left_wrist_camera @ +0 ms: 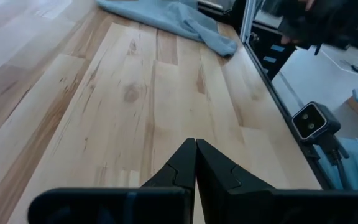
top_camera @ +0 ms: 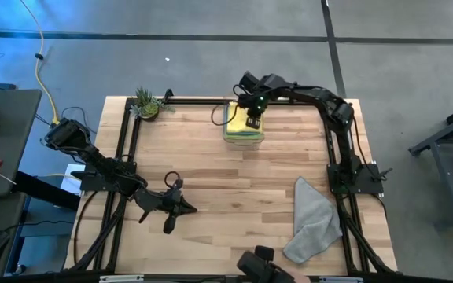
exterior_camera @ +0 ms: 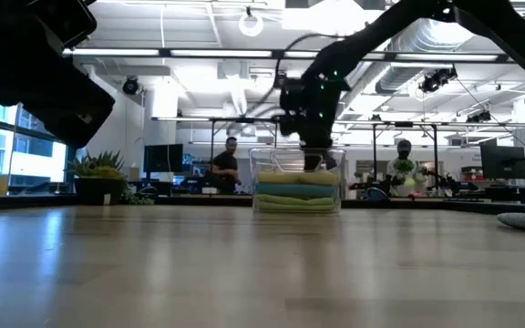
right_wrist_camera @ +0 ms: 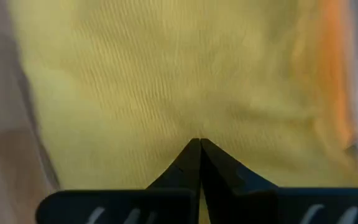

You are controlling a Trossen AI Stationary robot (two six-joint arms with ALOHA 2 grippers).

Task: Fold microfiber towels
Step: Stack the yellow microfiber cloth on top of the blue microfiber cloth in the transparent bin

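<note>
Right tool [right_wrist_camera: 199,142] fully closed, tip down at the yellow towel [right_wrist_camera: 166,81] topping the stack in the clear bin [exterior_camera: 297,182]; a grip can't be confirmed. Left tool [left_wrist_camera: 195,144] closed, empty, above the table [top_camera: 226,173]. One grey towel [top_camera: 313,220] lies loose near the right edge.

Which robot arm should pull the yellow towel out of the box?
Probably the right. Its gripper is shut right at the yellow towel in the clear bin; the left gripper rests shut far away.
</note>
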